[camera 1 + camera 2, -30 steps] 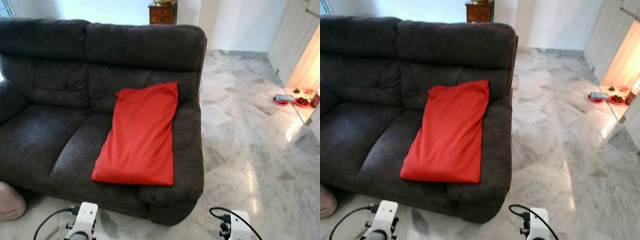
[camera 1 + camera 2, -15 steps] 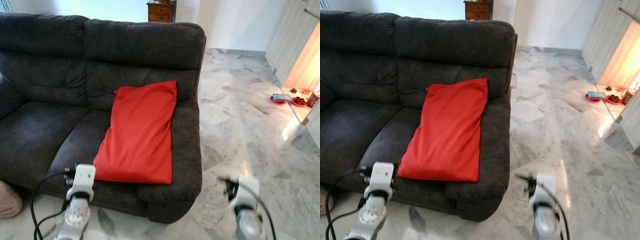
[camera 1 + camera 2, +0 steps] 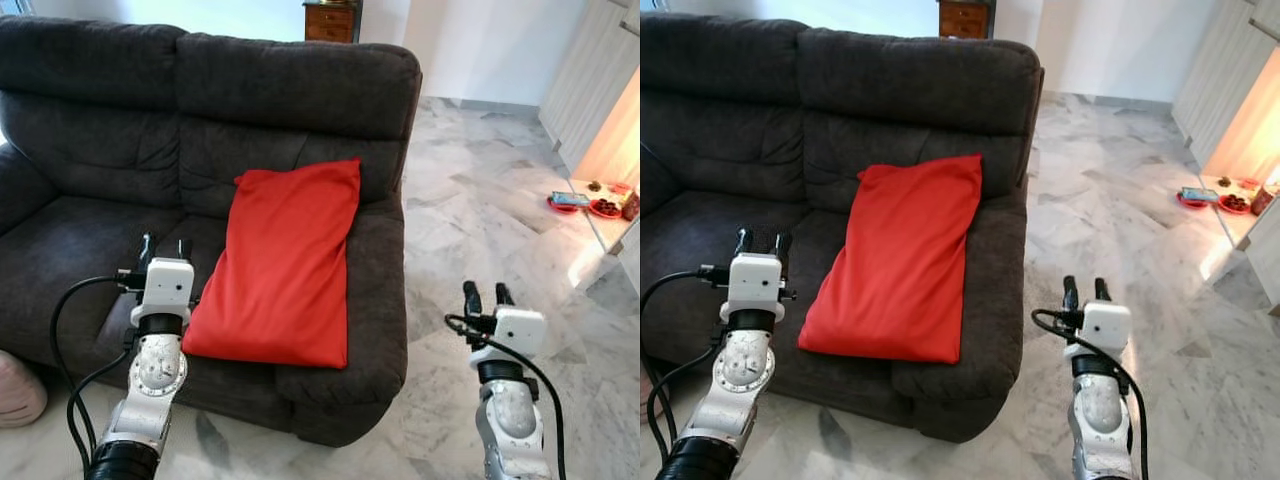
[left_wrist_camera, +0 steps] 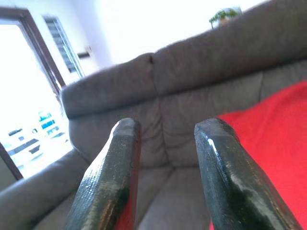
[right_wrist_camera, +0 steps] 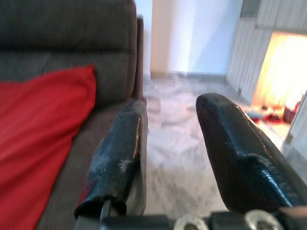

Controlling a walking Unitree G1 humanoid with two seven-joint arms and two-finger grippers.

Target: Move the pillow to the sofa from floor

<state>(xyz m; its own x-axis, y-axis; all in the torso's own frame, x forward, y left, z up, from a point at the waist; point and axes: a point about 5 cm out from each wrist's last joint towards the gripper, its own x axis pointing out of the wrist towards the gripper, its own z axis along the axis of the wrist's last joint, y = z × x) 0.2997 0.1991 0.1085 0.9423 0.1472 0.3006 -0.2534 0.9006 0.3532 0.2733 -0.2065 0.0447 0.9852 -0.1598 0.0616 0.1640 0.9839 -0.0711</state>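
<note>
A red pillow (image 3: pixel 285 260) lies on the right seat of a dark grey sofa (image 3: pixel 90 150), its top leaning on the backrest beside the right armrest (image 3: pixel 375 290). My left gripper (image 3: pixel 165 248) is raised over the seat just left of the pillow's lower corner, open and holding nothing. My right gripper (image 3: pixel 483 295) is raised over the marble floor to the right of the armrest, open and empty too. In the left wrist view the pillow (image 4: pixel 268 143) lies past the fingers (image 4: pixel 120 167). In the right wrist view the pillow (image 5: pixel 38 129) and the armrest lie beside the fingers (image 5: pixel 124 148).
Pale marble floor (image 3: pixel 480 220) stretches to the right of the sofa. A pink soft thing (image 3: pixel 20 390) sits on the floor at the sofa's left front. Small dishes (image 3: pixel 585 203) stand on the floor at the far right by a lit doorway. A wooden cabinet (image 3: pixel 335 20) stands behind the sofa.
Both arms have risen from the lower edge of the picture to seat height, so the fingers now show. The pillow has not moved on the sofa. The camera has shifted slightly.
</note>
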